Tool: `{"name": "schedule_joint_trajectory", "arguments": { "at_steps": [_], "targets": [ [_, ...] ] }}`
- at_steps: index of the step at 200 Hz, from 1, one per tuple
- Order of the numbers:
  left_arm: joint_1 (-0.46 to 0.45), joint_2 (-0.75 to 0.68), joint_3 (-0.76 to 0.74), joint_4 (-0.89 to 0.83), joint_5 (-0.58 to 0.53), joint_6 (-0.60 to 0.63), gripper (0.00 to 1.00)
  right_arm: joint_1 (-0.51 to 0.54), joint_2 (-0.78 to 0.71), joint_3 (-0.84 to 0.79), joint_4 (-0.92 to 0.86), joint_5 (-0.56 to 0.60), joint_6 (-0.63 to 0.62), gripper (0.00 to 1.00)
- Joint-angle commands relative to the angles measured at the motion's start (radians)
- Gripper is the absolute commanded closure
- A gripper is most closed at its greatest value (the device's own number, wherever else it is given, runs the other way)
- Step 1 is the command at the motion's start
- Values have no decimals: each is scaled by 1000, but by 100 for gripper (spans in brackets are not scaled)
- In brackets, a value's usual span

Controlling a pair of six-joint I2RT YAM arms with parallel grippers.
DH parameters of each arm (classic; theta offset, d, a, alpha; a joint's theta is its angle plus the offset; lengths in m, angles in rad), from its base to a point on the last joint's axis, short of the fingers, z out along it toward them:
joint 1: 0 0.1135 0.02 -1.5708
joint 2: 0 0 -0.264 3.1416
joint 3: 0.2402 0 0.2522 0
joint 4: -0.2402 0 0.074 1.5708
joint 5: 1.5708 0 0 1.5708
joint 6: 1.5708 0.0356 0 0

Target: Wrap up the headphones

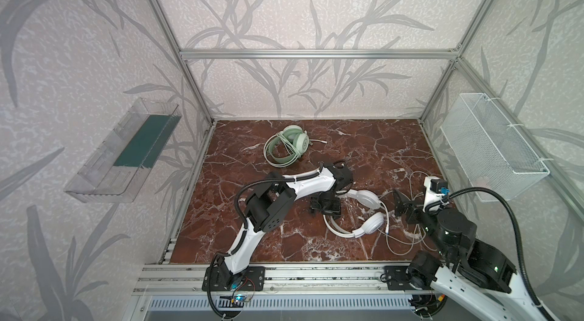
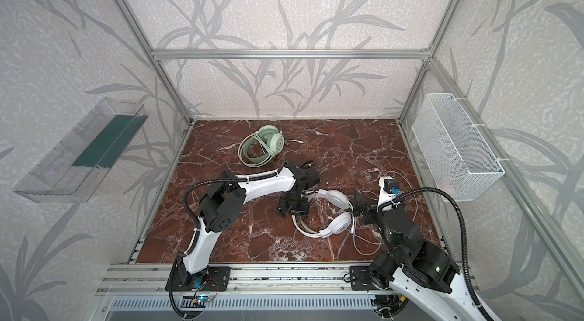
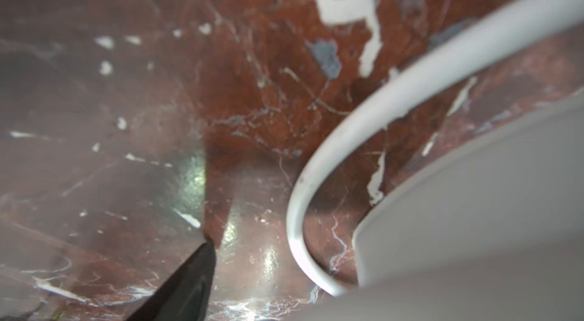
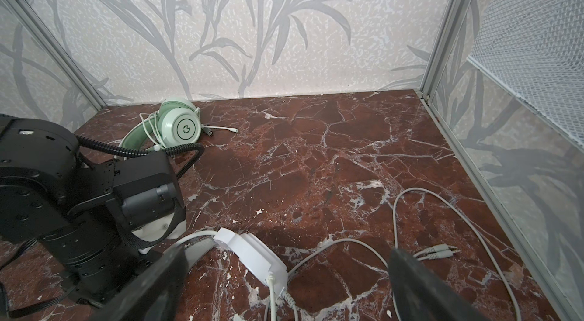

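White headphones (image 1: 368, 199) lie on the marble floor at front centre, their thin pale cable (image 1: 407, 240) loose to the right. My left gripper (image 1: 325, 207) is down at their headband (image 3: 316, 177). One dark finger (image 3: 189, 281) stands clear of the thin band with bare floor between; the other finger is hidden behind the wide band. My right gripper (image 4: 284, 284) hovers wide open over a white cup (image 4: 252, 253), holding nothing. The cable's plugs (image 4: 439, 251) lie past it. Mint-green headphones (image 1: 286, 145) sit near the back with their cable wound around them.
A clear plastic shelf (image 1: 126, 152) hangs on the left wall. A white wire basket (image 1: 493, 145) hangs on the right wall. Aluminium rails (image 1: 316, 275) run along the front edge, where both arm bases are mounted.
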Motion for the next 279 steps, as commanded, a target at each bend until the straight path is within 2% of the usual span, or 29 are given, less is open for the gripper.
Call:
{"name": "schedule_joint_trajectory", "arguments": {
  "at_steps": [1, 39, 97, 170, 179, 261, 279],
  "targets": [
    [13, 46, 8, 12, -29, 11, 30, 2, -14, -11, 29, -1, -14, 1],
    [13, 68, 7, 31, -37, 24, 41, 2, -12, -12, 37, -1, -19, 1],
    [18, 60, -51, 61, -73, 55, 65, 2, 11, -13, 61, -10, -34, 1],
    [61, -130, -167, 77, -188, 94, 90, 2, 55, -16, 76, -33, -27, 1],
    [71, -158, -177, 77, -189, 95, 100, 2, 62, -17, 80, -43, -18, 1],
    [203, -541, -301, 154, -234, 143, 100, 2, 130, -27, 144, -110, 22, 1],
    [219, -617, -334, 156, -301, 147, 100, 2, 137, -39, 174, -135, 17, 1]
  ]
}}
